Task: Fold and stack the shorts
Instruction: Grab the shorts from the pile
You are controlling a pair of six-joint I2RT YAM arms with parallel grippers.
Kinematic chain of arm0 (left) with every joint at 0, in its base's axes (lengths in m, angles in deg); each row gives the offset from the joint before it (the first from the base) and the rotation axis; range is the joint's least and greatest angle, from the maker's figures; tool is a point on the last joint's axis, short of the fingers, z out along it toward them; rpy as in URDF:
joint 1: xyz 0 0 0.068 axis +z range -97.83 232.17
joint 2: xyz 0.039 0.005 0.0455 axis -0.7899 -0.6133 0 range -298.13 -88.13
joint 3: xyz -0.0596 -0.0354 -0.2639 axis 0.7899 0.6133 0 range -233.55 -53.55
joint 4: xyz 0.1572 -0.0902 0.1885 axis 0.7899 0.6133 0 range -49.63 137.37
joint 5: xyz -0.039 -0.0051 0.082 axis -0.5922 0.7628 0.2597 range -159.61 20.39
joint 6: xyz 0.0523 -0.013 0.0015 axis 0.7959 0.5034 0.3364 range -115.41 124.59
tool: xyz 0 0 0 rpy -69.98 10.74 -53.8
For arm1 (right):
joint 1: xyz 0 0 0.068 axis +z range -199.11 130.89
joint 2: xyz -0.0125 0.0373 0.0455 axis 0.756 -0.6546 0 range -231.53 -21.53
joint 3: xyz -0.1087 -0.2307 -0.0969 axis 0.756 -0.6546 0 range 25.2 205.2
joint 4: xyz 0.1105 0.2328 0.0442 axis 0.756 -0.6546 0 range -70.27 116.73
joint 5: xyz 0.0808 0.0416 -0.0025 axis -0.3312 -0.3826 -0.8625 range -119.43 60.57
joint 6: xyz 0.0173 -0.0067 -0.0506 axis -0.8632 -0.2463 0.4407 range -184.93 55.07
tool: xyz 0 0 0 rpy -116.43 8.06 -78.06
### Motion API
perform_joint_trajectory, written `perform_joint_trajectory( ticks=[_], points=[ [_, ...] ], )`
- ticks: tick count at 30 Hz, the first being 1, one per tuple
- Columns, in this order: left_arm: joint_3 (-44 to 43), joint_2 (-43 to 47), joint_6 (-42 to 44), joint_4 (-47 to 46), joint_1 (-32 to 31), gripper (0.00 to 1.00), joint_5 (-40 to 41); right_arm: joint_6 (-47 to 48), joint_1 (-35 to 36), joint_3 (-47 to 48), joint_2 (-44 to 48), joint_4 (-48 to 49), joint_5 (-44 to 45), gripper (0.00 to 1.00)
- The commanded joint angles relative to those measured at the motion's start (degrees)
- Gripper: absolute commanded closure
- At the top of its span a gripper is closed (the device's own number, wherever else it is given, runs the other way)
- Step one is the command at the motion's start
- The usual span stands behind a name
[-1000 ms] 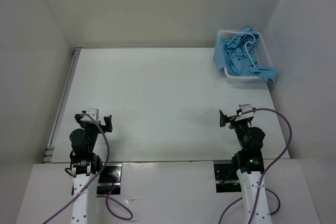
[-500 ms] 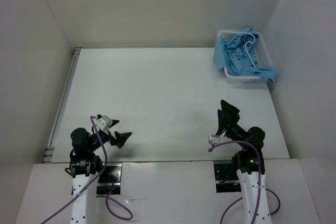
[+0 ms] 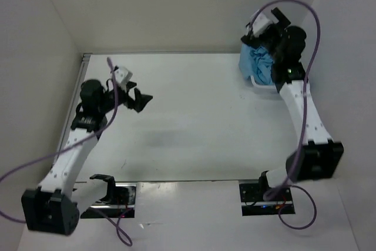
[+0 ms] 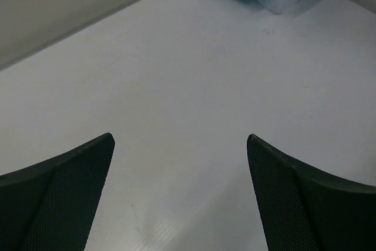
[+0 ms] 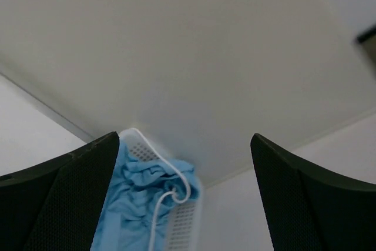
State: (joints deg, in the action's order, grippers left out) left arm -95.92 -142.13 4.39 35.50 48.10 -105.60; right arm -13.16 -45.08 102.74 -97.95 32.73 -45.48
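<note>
My left gripper (image 4: 180, 137) stands wide open and has hold of nothing. In its wrist view I see only bare white table (image 4: 194, 74) between the two dark fingers. On the overhead view that arm is stretched out at the left of the frame, with the gripper pointing toward the middle of the table.

My right gripper (image 5: 185, 136) is spread just as wide and is also empty. On the overhead view it sits in the upper right of the frame, over the basket (image 3: 259, 84), with the arm reaching up from the lower right. A purple cable (image 3: 310, 39) loops around that arm.

The shorts (image 5: 138, 198) are in the lower middle of the right wrist view, between the fingers. They are light blue and bunched up inside the white mesh basket. Their thin white drawstring (image 5: 170, 174) curls over the top of the fabric. Behind them is plain pale wall. I can't tell from this view how close the fingertips are to the cloth, but neither finger looks to be touching it.

On the overhead view the shorts sit in the basket at the upper right, in the table's far right corner, partly hidden by the right arm. In the left wrist view they only peek in at the top right edge, well apart from the left gripper.
</note>
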Motion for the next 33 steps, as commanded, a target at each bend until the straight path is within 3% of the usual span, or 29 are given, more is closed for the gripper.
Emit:
perform_joint_trajectory(
  ticks=[1,2,5,8,12,17,19,22,23,26,33],
  points=[
    [-14.70,-17.86,0.21,11.96,-1.81,0.00,14.97,-26.34,-6.48,15.14,-19.68,-15.47,11.40,0.04],
    [-16.06,-20.33,0.21,13.55,-1.12,0.00,13.33,-28.72,-7.28,23.28,-28.26,-19.49,11.40,0.04],
    [-16.08,-23.16,0.21,13.56,-1.11,0.00,6.84,-36.81,-9.83,35.96,-42.86,-21.38,15.08,0.04],
    [-17.13,-27.38,0.21,14.36,-1.11,0.00,5.31,-40.69,-11.06,44.51,-51.17,-22.60,17.98,0.04],
    [-19.85,-32.56,0.21,15.40,-1.11,0.00,5.40,-42.01,-11.59,49.28,-61.36,-22.08,22.55,0.04],
    [-22.31,-36.70,0.21,14.89,-1.64,0.00,5.93,-40.79,-11.59,49.99,-66.48,-23.48,24.58,0.06],
    [-22.32,-37.23,0.21,14.88,-2.16,0.00,5.93,-40.17,-11.59,47.98,-67.01,-24.02,24.58,0.15],
    [-22.32,-37.23,0.21,14.36,-2.16,0.00,5.93,-39.64,-11.59,46.13,-66.41,-24.54,24.58,0.48],
    [-22.32,-37.23,0.21,14.36,-2.16,0.00,6.45,-39.64,-11.59,46.12,-66.40,-24.54,24.58,0.71],
    [-22.32,-36.54,0.21,13.65,-2.16,0.00,6.46,-40.69,-11.59,46.91,-63.51,-23.75,26.86,1.00],
    [-18.28,-29.68,0.21,11.46,-2.16,0.00,8.47,-43.06,-11.07,52.01,-51.30,-22.61,27.66,1.00]
  ],
)
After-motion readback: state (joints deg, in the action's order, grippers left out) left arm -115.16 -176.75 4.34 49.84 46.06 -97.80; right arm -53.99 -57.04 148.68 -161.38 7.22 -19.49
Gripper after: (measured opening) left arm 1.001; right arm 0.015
